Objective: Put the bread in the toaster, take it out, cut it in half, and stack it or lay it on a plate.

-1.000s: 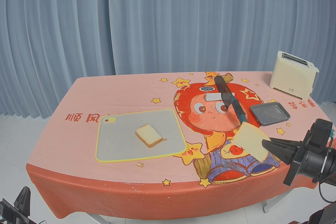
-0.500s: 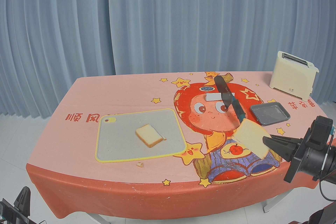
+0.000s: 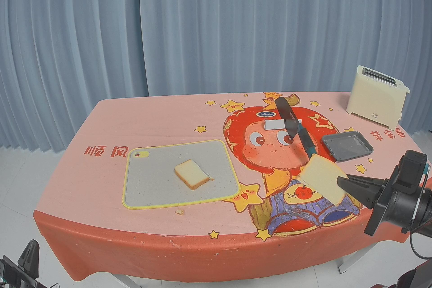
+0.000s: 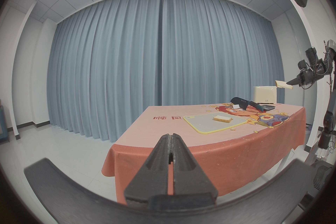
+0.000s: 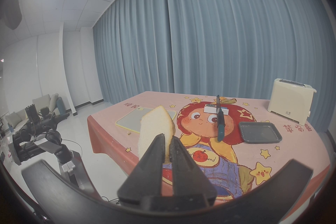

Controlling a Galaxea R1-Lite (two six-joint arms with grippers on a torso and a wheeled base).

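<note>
Here, a pink-clothed table [image 3: 135,122] holds a cutting board [image 3: 153,187] at its left, a toaster [image 3: 377,97] at the far right corner, and a plate [image 3: 347,146] and a knife [image 3: 297,131] between. The right gripper [image 3: 344,183] pinches a bread slice [image 3: 321,177] by its edge above the near right, probably to suit the toaster's slot. A smaller bread piece [image 3: 192,174] lies on the board. The left gripper [image 4: 170,140] hangs closed, empty.
</note>
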